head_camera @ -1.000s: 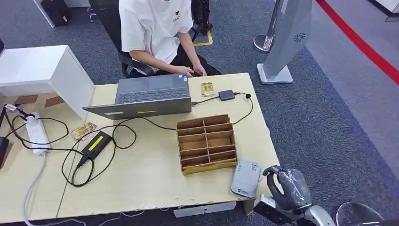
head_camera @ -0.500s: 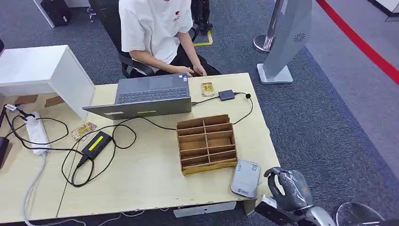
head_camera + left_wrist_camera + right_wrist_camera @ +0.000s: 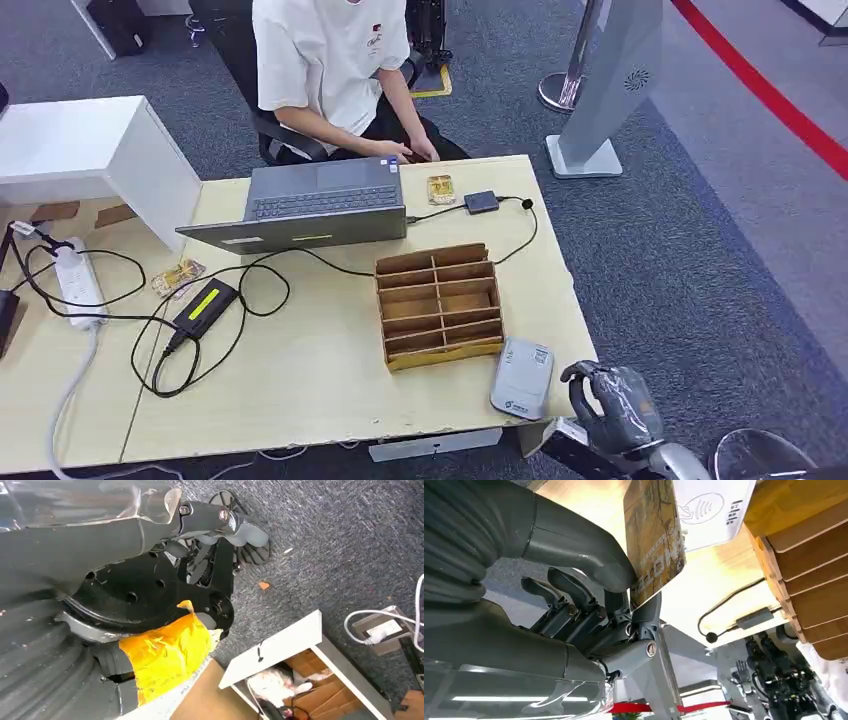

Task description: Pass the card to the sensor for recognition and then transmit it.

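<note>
With the card (image 3: 655,540) pinched between thumb and fingers of our right hand (image 3: 612,405) just off the table's corner beside the sensor (image 3: 522,377), we judge recognition the step in hand, calling next for bringing the card over the reader's face.

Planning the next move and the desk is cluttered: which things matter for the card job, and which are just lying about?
Job:
card, held by right hand
grey sensor at the table's near edge
person across the table, the likely receiver

Lying about:
laptop
wooden divider box
power strip
black adapter
</note>
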You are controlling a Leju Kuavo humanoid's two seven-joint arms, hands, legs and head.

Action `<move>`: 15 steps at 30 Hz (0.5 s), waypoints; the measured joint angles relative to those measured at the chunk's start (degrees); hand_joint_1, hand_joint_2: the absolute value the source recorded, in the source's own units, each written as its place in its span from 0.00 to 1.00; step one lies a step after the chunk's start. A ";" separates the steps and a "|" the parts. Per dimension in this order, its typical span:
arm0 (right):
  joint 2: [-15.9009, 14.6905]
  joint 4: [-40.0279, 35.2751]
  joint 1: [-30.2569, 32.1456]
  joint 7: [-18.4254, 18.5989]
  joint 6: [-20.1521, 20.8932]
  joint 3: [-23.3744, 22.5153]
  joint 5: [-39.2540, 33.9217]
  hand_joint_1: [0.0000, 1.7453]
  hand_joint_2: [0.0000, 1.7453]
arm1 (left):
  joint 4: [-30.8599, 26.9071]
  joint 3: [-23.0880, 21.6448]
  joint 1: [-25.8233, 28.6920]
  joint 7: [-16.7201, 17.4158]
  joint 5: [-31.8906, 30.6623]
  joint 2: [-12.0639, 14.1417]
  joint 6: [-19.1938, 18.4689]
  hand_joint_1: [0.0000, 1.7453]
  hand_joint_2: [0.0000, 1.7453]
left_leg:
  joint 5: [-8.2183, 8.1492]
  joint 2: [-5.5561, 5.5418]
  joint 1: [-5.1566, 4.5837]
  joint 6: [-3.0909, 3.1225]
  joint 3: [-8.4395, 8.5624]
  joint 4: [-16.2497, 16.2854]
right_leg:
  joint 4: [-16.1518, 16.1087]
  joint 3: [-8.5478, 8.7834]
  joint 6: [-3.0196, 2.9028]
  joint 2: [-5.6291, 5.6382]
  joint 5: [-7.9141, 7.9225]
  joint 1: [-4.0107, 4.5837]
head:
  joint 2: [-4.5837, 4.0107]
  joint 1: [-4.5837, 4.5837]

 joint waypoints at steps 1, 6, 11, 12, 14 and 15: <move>-0.26 -0.28 -0.16 -0.02 -0.09 0.00 0.02 1.00 1.00 | 0.02 0.00 0.00 -0.04 0.02 0.02 -0.07 0.00 1.00 | 0.00 0.00 0.00 0.00 0.00 0.00 | 0.00 0.00 0.00 0.00 0.00 0.00 | 0.00 0.00; -1.81 -3.23 -2.18 -0.50 1.48 -2.29 -0.11 1.00 1.00 | 0.00 0.00 0.00 -0.17 0.09 0.02 -0.39 0.00 1.00 | 0.00 0.02 -0.01 0.00 0.02 0.01 | 0.00 0.01 0.00 0.02 0.01 -0.01 | 0.02 0.00; -2.65 -5.38 -4.59 -1.44 2.40 -5.38 -0.33 1.00 1.00 | 0.00 0.00 0.01 -0.46 0.11 0.02 -0.66 0.00 1.00 | 0.00 0.02 -0.01 0.00 0.01 0.01 | 0.00 0.02 0.00 0.03 0.02 -0.01 | 0.00 0.00; -2.84 -5.69 -5.29 -1.75 2.84 -5.99 -0.55 1.00 1.00 | 0.00 0.00 0.00 -0.55 0.11 0.02 -0.70 0.00 1.00 | 0.00 0.03 -0.01 0.00 0.02 0.01 | 0.00 0.02 0.00 0.06 0.02 -0.01 | 0.02 -0.02; -3.28 -6.21 -6.93 -1.84 3.67 -7.41 -1.31 1.00 1.00 | 0.00 0.00 0.00 -0.59 0.09 0.02 -0.75 0.00 1.00 | 0.00 0.05 -0.01 0.00 0.04 0.02 | 0.00 0.02 0.00 0.07 0.02 0.00 | 0.02 0.02; -3.50 -6.39 -7.76 -1.90 3.82 -7.98 -1.38 1.00 1.00 | 0.02 0.00 0.02 -0.63 0.04 0.02 -0.74 0.00 1.00 | 0.00 0.05 0.00 0.00 0.04 0.02 | 0.00 0.02 0.00 0.06 0.02 0.00 | 0.02 0.00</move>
